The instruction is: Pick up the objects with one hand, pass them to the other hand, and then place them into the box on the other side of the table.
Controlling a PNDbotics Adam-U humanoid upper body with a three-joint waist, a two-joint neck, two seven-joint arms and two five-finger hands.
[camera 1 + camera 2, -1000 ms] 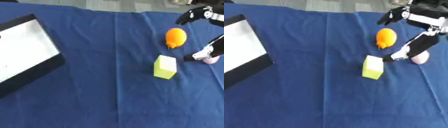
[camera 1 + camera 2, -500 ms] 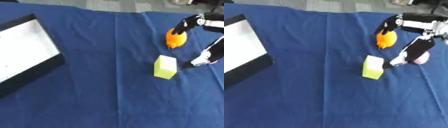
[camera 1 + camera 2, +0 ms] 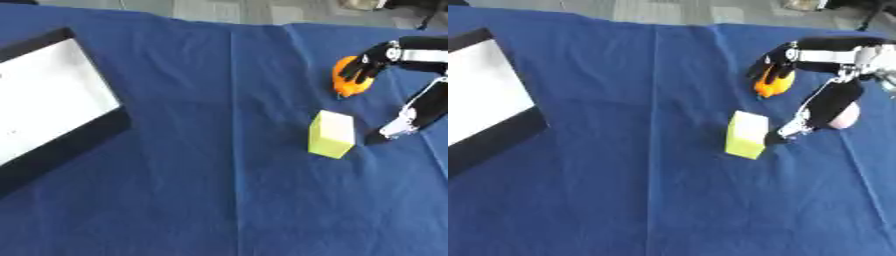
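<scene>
Right hand hovering open near rounded orange fruit (smooth-skinned), boxy yellow-green block nearby

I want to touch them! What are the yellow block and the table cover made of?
The block looks like foam or matte plastic: flat even faces, no shine, though I can't be sure. The cover looks like woven cloth: dull blue, with long creases running across it.
</scene>
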